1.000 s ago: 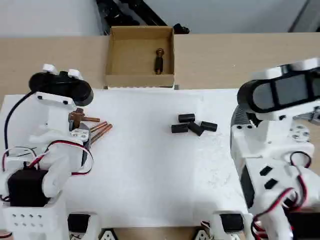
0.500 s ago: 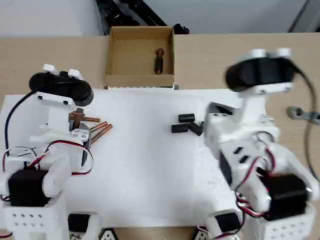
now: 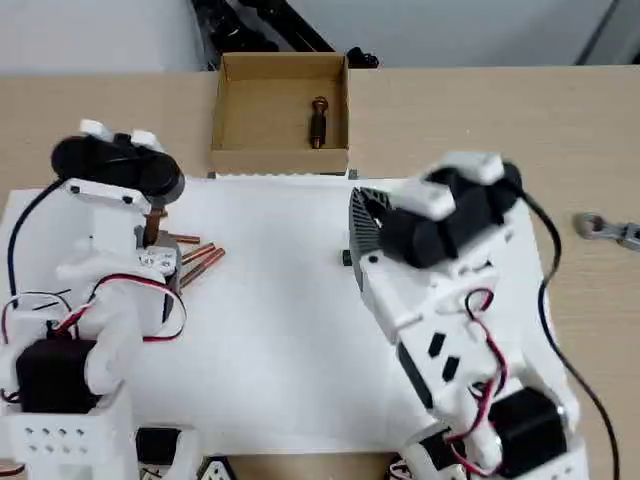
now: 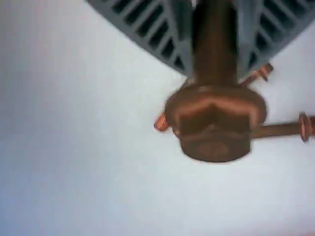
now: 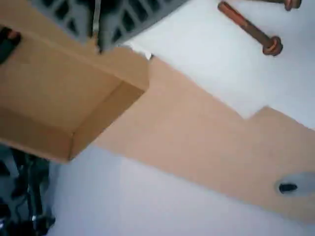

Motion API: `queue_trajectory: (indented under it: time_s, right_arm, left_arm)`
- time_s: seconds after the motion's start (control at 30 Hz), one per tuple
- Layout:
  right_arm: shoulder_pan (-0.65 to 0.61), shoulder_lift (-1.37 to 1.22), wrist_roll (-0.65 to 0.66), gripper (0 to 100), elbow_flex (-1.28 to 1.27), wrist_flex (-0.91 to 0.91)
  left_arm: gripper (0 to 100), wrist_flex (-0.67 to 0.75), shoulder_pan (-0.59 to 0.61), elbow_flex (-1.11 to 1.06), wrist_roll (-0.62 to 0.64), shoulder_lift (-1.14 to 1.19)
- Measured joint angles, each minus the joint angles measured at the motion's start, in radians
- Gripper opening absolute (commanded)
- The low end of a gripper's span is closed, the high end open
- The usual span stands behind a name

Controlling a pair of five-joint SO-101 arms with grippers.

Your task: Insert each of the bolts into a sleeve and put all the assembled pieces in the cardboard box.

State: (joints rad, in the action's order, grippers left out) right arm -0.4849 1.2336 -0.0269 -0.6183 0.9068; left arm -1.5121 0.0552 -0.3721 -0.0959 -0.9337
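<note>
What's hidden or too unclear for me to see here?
Sleeves: in the high view the right arm covers them; one dark end peeks out.
Held bolt: its shank runs off the left wrist view's edge between the left gripper's jaws.
Cardboard box: cut off by the right wrist view's edge.

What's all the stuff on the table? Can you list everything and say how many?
cardboard box: one, brown, far side of the table.
assembled piece: one, copper and black, inside the box.
loose bolts: three, copper, on the white mat by the left arm.
held bolt: one, copper, in the left gripper.
sleeve: one black end showing beside the right arm.
metal tool: one, silver, on bare wood.
left gripper: grey, shut on the bolt.
right gripper: grey, over the mat.
</note>
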Motion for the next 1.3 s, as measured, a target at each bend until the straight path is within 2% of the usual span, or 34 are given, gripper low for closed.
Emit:
queue_trajectory:
  time_s: [0.13, 0.3, 0.4, 0.57, 0.7, 0.77, 0.9, 1.1, 1.3]
  right_arm:
    - [0.000, 0.173, 0.003, 0.1, -0.215, -0.115]
    - [0.020, 0.361, 0.003, 0.1, -0.559, -0.322]
    - [0.015, 0.460, 0.008, 0.1, -0.697, -0.437]
    - [0.025, 0.571, 0.009, 0.1, -0.787, -0.450]
    - [0.074, 0.559, 0.003, 0.1, -0.752, -0.367]
    - [0.118, 0.542, -0.043, 0.1, -0.686, -0.301]
    - [0.215, 0.396, -0.078, 0.1, -0.520, -0.126]
    - [0.296, -0.046, -0.081, 0.1, -0.140, 0.155]
    - [0.299, -0.600, -0.091, 0.1, 0.420, 0.591]
  left_arm:
    - [1, 0.068, 0.000, 0.000, 0.002, 0.000]
    - [1, 0.193, -0.005, -0.009, 0.112, 0.000]
    - [1, 0.278, -0.051, -0.037, 0.127, 0.000]
    - [1, 0.316, -0.132, -0.071, 0.129, 0.000]
    - [1, 0.322, -0.138, -0.103, 0.129, 0.002]
    - [1, 0.322, -0.138, -0.106, 0.133, 0.002]
    - [1, 0.322, -0.138, -0.110, 0.133, 0.002]
    - [1, 0.322, -0.138, -0.110, 0.133, 0.002]
    - [1, 0.322, -0.138, -0.110, 0.133, 0.002]
